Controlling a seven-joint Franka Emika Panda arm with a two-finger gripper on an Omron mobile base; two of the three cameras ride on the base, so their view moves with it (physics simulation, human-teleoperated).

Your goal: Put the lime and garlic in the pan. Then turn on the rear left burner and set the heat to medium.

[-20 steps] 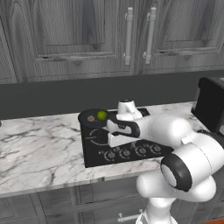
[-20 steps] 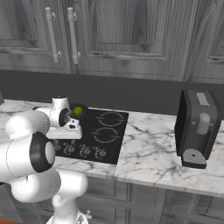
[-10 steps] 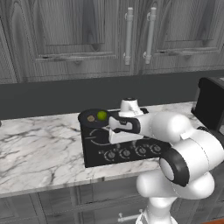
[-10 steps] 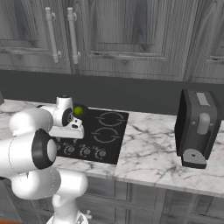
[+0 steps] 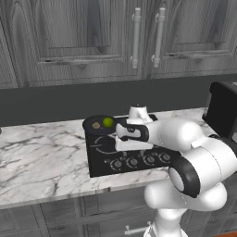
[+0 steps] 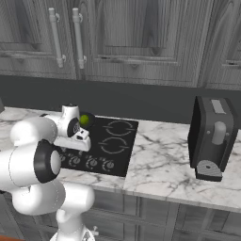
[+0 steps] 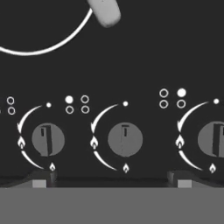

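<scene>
Vs a sec ago, the wrist has rolled and the hand dipped a little, so the gripper (image 7: 111, 180) now looks straight at the front knob row instead of toward the pan (image 5: 90, 122). The lime (image 5: 108, 122) and garlic (image 5: 96, 125) lie side by side in the pan, same as before, so the loading part looks done and the job has moved on to the burner step. The jaws are spread wide. The fingertips (image 7: 41, 178) sit either side of the middle knob (image 7: 125, 140), which is dead ahead between them and not touched yet. Its 4-dot key has the top-left dot filled, so it's prob. the rear left burner's control. The pan, lime and garlic are beyond the jaws and off to one side. The pan's pale handle tip (image 7: 105, 11) pokes in just past the knob row, beside a white ring arc (image 7: 52, 43). The rear left burner itself seems to sit under the pan, so can't confirm. Counts: 1 lime, 1 garlic, 1 pan. The hand cam has 3 knobs (left knob (image 7: 48, 140), middle, right knob (image 7: 213, 139) cut by the edge). The left base cam has 4 knobs in the row (image 5: 141, 161). The right base cam has 2 uncovered rings (image 6: 119, 127).
</scene>
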